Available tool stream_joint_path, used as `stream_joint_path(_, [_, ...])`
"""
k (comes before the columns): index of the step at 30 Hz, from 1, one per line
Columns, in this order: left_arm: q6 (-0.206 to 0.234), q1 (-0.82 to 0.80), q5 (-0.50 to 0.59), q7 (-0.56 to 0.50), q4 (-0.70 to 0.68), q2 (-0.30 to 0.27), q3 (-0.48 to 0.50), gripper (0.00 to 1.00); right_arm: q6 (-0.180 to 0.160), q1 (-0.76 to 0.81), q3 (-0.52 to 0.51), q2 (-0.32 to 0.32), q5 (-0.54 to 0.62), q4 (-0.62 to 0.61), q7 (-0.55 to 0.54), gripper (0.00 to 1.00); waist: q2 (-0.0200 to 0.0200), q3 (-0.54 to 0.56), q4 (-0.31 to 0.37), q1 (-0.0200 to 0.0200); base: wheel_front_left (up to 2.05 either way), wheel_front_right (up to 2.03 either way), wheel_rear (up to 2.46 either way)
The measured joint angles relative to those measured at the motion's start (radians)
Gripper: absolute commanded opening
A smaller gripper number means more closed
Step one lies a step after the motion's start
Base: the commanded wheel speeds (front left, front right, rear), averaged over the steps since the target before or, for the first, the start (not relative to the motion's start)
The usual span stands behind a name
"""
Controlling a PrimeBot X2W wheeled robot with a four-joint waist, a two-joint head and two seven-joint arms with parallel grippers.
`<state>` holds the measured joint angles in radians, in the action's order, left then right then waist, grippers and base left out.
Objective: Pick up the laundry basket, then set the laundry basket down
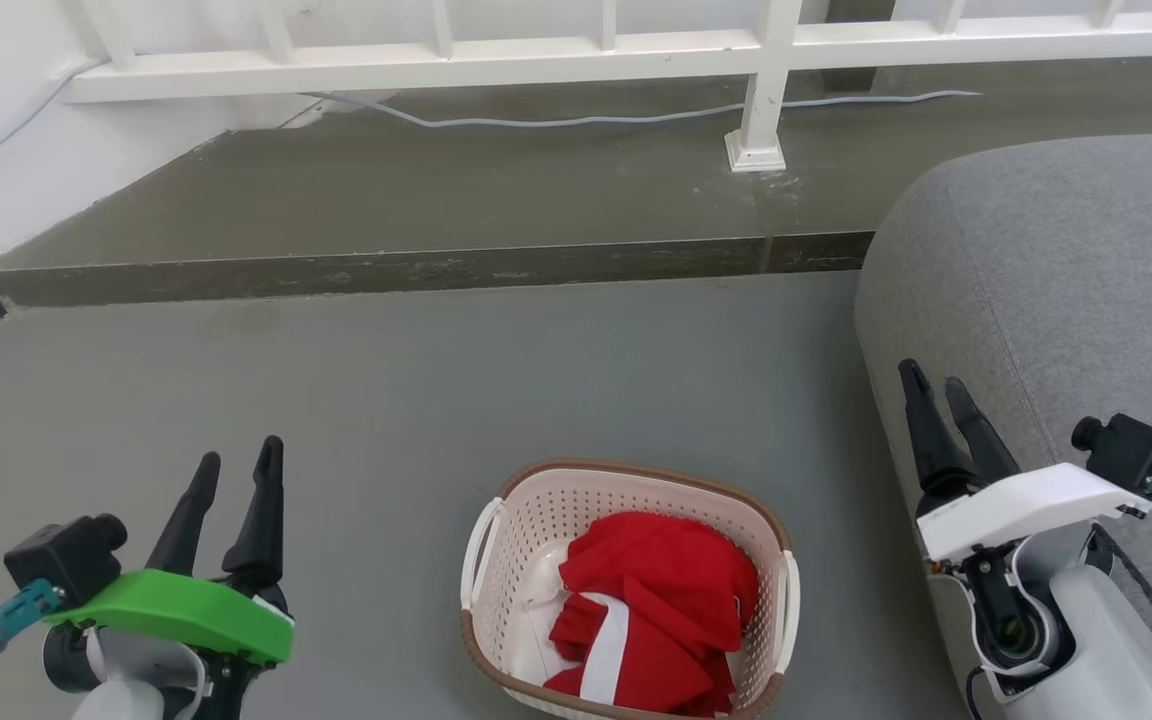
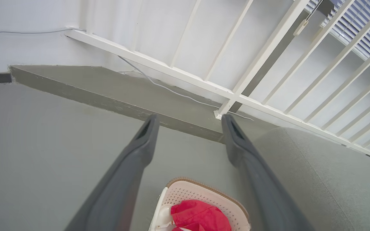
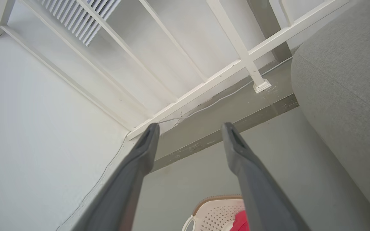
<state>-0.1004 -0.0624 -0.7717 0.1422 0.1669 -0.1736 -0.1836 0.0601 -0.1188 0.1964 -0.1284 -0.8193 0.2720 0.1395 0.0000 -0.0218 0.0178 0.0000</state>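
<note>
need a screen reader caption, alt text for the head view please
A cream-white laundry basket with a brown rim, holding red cloth, sits on the grey floor between the robot's two open grippers, left gripper at lower left, right gripper at lower right beside a grey sofa. A white railing crosses the top.

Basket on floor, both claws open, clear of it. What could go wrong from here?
1. The right claw sits close by the grey sofa; reaching for the handle may brush it.
2. The red cloth is heaped toward one side of the basket, so an uneven lift might tilt it.
</note>
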Motion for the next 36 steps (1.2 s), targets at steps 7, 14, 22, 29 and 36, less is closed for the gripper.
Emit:
stream_joint_path(7, [0.005,0.0,0.093,0.021,-0.011,0.002,-0.014,1.0,-0.02,-0.011,0.015,0.002,0.11,0.0,0.025,1.0,0.0,-0.005,0.003,0.0,0.0,0.0,0.0])
stream_joint_path(14, [0.005,0.0,0.192,0.046,-0.018,0.006,-0.02,1.0,-0.044,-0.02,0.035,0.01,0.207,-0.001,0.047,1.0,0.0,-0.008,0.005,0.0,0.0,0.0,0.0])
stream_joint_path(22, [0.005,-0.001,0.302,0.075,-0.025,0.017,-0.033,1.0,-0.046,-0.027,0.059,0.016,0.313,0.0,0.076,1.0,0.0,-0.009,0.006,0.0,0.0,0.0,0.0])
stream_joint_path(29, [0.004,-0.001,0.389,0.098,-0.037,0.022,-0.041,1.0,-0.053,-0.039,0.078,0.018,0.408,0.005,0.099,1.0,0.0,-0.005,0.007,0.0,0.0,0.0,0.0])
stream_joint_path(36, [0.002,-0.001,0.435,0.109,-0.04,0.029,-0.04,1.0,-0.053,-0.04,0.084,0.02,0.452,0.017,0.112,1.0,0.0,-0.002,0.01,0.0,0.0,0.0,0.0])
